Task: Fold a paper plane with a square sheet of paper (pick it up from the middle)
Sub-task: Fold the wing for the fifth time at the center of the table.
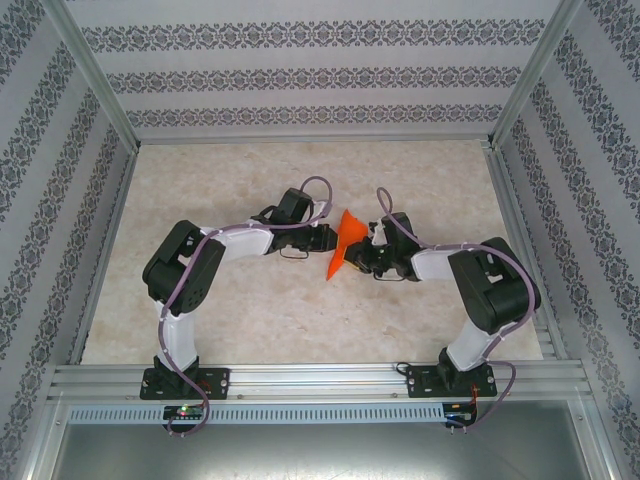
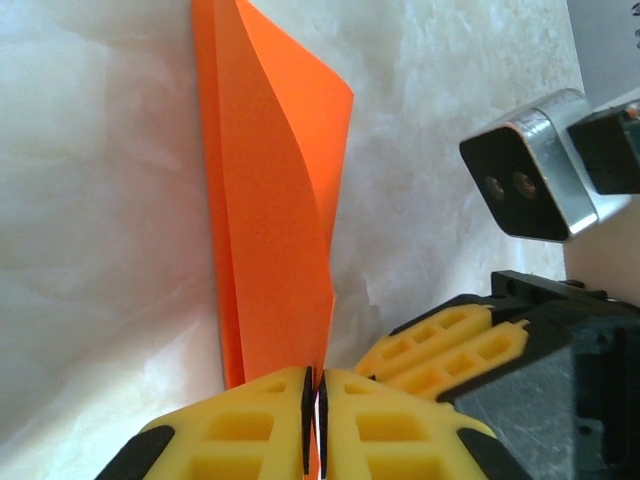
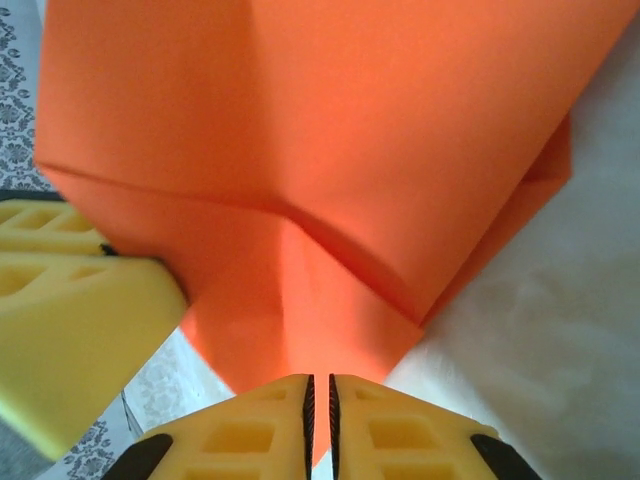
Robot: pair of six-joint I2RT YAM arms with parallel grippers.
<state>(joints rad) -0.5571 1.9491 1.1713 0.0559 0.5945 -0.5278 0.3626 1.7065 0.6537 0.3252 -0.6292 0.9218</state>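
The orange-red sheet of paper (image 1: 343,243) is folded into a tapering, dart-like paper plane shape. It is held on edge above the table between both arms, its point toward the near side. My left gripper (image 1: 327,240) is shut on the paper's edge. In the left wrist view the layered paper (image 2: 280,200) runs up from between the pads of the left gripper (image 2: 316,400). My right gripper (image 1: 359,258) comes from the other side. In its wrist view the right gripper (image 3: 321,400) is shut on a corner of the creased paper (image 3: 320,150).
The marble-patterned table (image 1: 240,310) is walled by patterned panels (image 1: 300,75) and metal frame posts. The two grippers almost touch: the right gripper's yellow fingers (image 2: 450,345) and wrist camera (image 2: 530,180) sit just right of the left jaws. A left finger (image 3: 70,320) shows beside the paper.
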